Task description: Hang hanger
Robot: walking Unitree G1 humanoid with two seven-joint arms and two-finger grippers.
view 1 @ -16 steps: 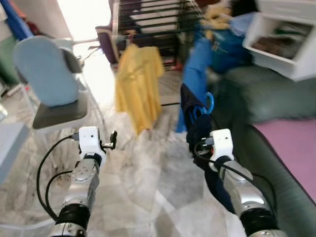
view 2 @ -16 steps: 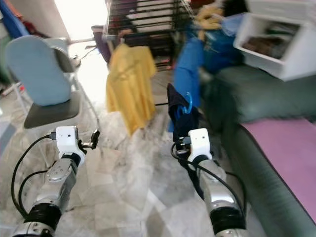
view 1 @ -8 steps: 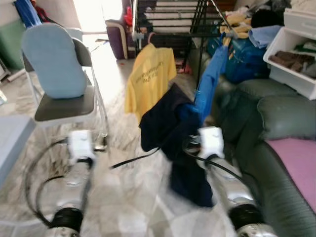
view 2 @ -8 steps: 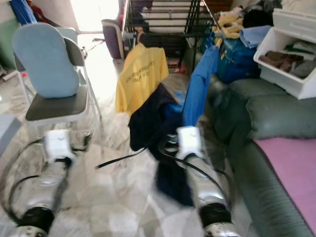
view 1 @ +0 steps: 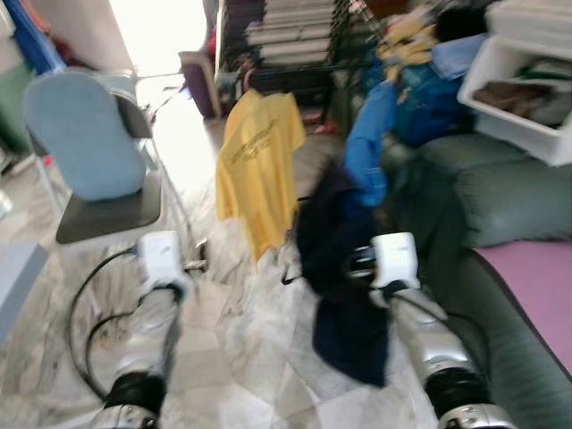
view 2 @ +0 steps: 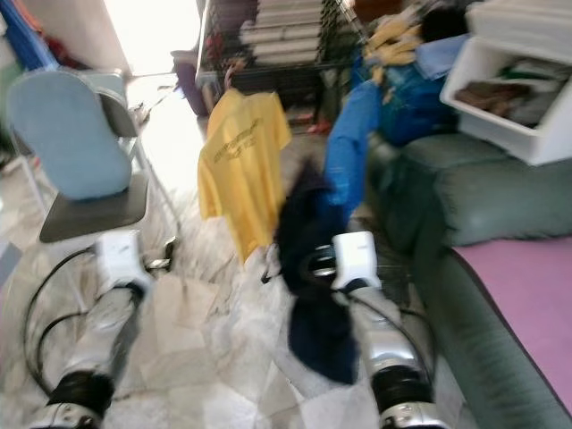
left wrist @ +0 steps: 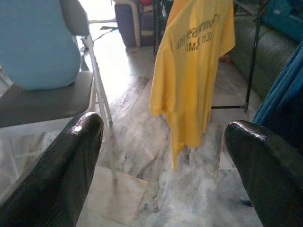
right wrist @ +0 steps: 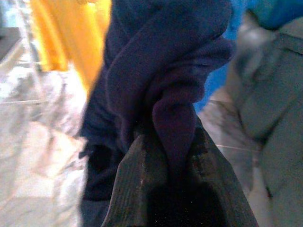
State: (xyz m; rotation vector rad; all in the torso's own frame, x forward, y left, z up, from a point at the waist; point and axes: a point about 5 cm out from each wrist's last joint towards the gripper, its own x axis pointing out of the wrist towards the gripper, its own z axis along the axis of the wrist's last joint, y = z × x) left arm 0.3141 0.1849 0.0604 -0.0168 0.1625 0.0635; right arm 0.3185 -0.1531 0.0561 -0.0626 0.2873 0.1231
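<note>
My right gripper (right wrist: 173, 158) is shut on a dark navy garment (right wrist: 161, 71), whose cloth is bunched between the two fingers. In the eye views the garment (view 1: 344, 304) hangs in front of my right arm, and its folds cover any hanger. Ahead stands a black drying rack (view 1: 286, 40) with a yellow T-shirt (view 1: 259, 161) and a blue garment (view 1: 368, 147) hanging from it. My left gripper (left wrist: 165, 161) is held low at the left, open with nothing in it, and points toward the yellow T-shirt (left wrist: 194, 61).
A folding chair (view 1: 85, 143) with a light blue backrest stands at the left. A green sofa (view 1: 509, 197) with a pink cushion (view 1: 536, 286) runs along the right, below a white bin (view 1: 523, 80) of clothes. Marble floor lies between me and the rack.
The whole picture has shifted and blurred, so the camera moved. The navy garment swung out to the left half a second ago and now hangs down by my right arm.
</note>
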